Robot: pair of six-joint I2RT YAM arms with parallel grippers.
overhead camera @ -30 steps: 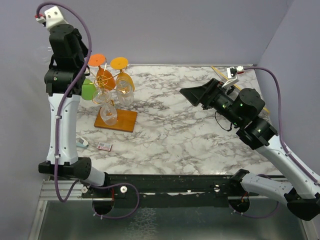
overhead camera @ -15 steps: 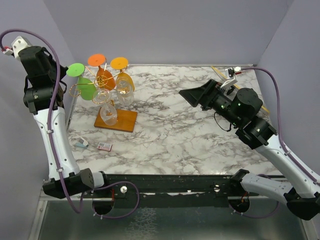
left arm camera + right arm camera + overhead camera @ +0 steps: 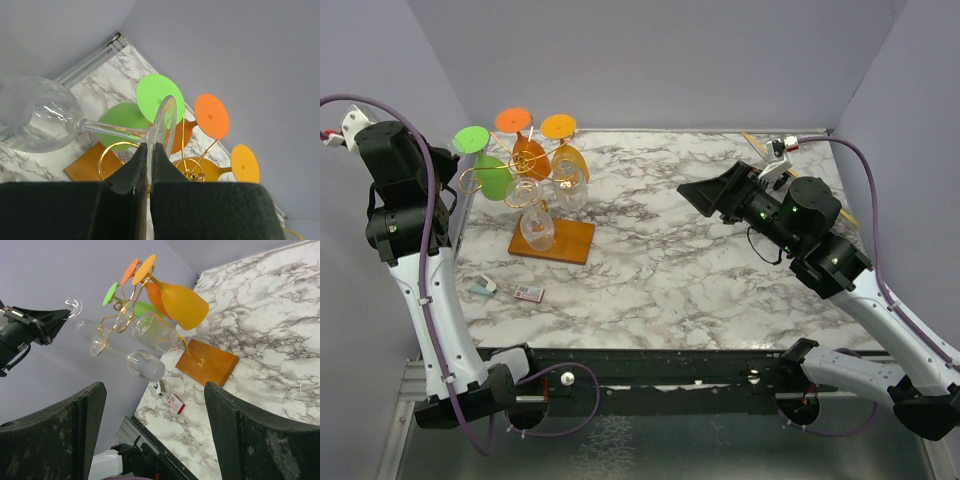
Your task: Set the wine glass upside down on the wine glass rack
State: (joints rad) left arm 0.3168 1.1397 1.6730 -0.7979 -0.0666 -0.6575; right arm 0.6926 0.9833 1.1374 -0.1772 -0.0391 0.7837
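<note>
My left gripper (image 3: 148, 146) is shut on the edge of the foot of a clear wine glass (image 3: 37, 120). The glass lies sideways, with its stem running left to the bowl. In the top view the left gripper (image 3: 448, 168) is raised just left of the wine glass rack (image 3: 525, 185), a gold wire stand on a wooden base (image 3: 570, 240). The held glass barely shows there. A green glass (image 3: 490, 177), an orange glass (image 3: 530, 155), a yellow glass (image 3: 566, 160) and clear glasses (image 3: 536, 230) hang upside down on the rack. My right gripper (image 3: 705, 190) is open and empty above the table's right half.
A small red and white box (image 3: 528, 293) and a small teal and white item (image 3: 483, 286) lie on the marble table near its front left. Purple walls stand close on the left, back and right. A yellow strip (image 3: 760, 146) lies at the back right.
My left arm has swung left and down from above the rack's left side, uncovering the green glass. It still holds the clear glass. The right arm has barely moved.
</note>
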